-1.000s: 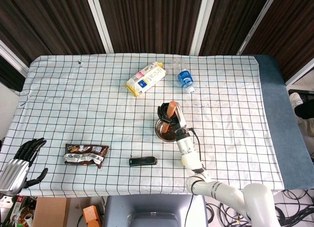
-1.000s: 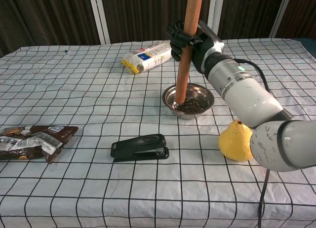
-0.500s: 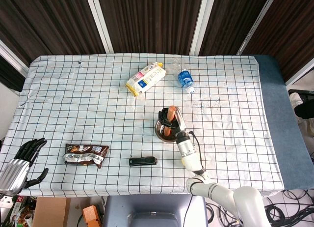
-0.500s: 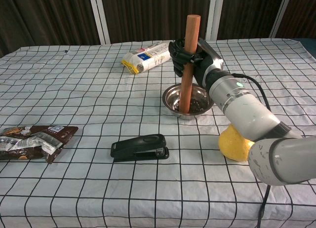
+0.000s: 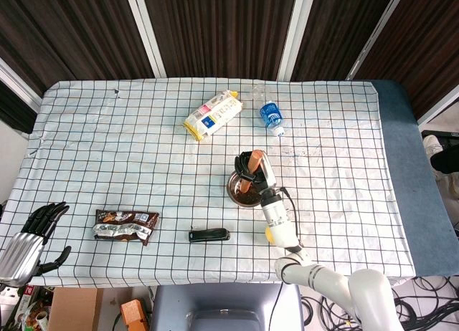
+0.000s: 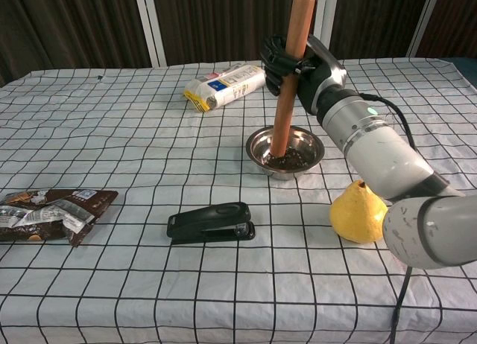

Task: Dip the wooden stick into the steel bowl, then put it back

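Note:
My right hand [image 6: 302,61] grips a reddish-brown wooden stick [image 6: 290,80] near its upper part. The stick leans slightly right and its lower end is down inside the steel bowl [image 6: 259,145], among dark bits at the bottom. In the head view the stick [image 5: 253,165] and right hand [image 5: 262,175] sit over the bowl [image 5: 234,190] at mid table. My left hand [image 5: 32,238] is held over the table's front left corner, fingers apart, holding nothing.
A black stapler [image 6: 211,222] lies in front of the bowl. A yellow pear-shaped object [image 6: 359,213] stands under my right forearm. A brown snack bag [image 6: 52,212] lies at the left, a white-yellow packet [image 6: 225,86] and a water bottle [image 5: 271,115] farther back.
The stick dropped deeper into the bowl half a second ago, then rose a little and tilted right with my right hand. The left hand stayed still.

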Controlling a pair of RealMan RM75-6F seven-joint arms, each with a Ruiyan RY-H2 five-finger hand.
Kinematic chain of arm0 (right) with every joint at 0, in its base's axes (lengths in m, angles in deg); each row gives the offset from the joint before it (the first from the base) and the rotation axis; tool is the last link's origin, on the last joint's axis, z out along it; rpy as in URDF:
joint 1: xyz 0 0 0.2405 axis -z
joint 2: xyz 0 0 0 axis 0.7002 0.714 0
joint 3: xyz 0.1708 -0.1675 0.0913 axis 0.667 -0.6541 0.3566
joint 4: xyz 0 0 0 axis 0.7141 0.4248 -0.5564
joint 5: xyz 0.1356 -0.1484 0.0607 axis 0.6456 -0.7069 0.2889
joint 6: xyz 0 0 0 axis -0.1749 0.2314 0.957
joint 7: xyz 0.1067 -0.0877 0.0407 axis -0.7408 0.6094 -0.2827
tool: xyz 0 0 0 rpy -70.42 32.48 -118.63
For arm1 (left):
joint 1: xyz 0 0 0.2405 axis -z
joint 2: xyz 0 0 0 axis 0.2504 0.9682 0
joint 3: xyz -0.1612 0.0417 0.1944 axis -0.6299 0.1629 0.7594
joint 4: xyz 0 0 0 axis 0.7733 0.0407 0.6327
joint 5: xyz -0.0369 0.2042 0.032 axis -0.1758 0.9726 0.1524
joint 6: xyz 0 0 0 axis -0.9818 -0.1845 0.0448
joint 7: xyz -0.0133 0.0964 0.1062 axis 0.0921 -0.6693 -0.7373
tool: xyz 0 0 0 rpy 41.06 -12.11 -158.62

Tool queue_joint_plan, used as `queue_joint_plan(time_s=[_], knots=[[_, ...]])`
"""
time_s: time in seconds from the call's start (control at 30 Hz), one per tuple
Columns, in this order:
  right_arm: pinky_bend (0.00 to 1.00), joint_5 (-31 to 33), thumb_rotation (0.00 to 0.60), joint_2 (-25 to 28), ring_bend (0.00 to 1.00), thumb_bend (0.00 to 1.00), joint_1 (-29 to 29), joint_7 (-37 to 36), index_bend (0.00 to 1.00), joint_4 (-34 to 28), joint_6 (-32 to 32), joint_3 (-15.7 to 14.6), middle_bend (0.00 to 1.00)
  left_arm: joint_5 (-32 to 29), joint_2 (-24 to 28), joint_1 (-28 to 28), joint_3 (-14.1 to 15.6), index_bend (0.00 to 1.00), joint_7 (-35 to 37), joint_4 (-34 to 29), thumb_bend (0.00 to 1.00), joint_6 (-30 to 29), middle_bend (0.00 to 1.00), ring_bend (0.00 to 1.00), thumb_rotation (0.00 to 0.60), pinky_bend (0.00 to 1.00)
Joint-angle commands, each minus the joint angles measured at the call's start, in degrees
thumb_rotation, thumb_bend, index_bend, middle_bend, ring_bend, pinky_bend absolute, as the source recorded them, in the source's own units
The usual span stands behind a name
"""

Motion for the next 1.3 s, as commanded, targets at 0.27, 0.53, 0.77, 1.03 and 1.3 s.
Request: queue_joint_plan(time_s=[0.27, 0.53, 0.77, 1.03, 1.3], knots=[[0.99, 1.5, 0.6, -1.2, 0.97, 0.55, 0.1, 0.1, 1.0, 2.3, 3.1, -0.5, 1.0, -0.3, -0.1, 0.1, -0.1, 0.0, 0.0, 0.0, 0.37, 0.2, 0.05, 0.01, 0.6, 0.09], [0.99, 0.6, 0.6, -3.3, 0.97, 0.55, 0.1, -2.3, 1.0, 7.1, 3.9, -2.1, 1.0, -0.6, 0.0, 0.3, -0.2, 0.0, 0.4, 0.2, 0.37, 0.6, 0.05, 0.01, 0.6, 0.09], [0.99, -0.7, 0.6, -1.1, 0.97, 0.55, -0.1, -3.9, 1.0, 4.2, -0.4, -0.9, 1.0, -0.2, 0.0, 0.3, -0.2, 0.0, 0.4, 0.2, 0.37, 0.3, 0.05, 0.01, 0.6, 0.09], [0.99, -3.5, 0.6, 8.1, 0.97, 0.55, 3.0, 4.0, 1.0, -10.0, -8.1, -0.5, 1.0, 0.3, -0.1, 0.3, 0.1, 0.0, 0.0, -0.1, 0.37, 0.1, 0.05, 0.01, 0.6, 0.09], [0.97, -6.5, 0.6, 19.9, 0.96, 0.55, 7.7, 24.8, 1.0, -14.2, -7.1, -7.0, 1.0, 0.5, -0.1, 0.1, 0.1, 0.0, -0.2, -0.3, 0.37, -0.3, 0.05, 0.01, 0.6, 0.09]])
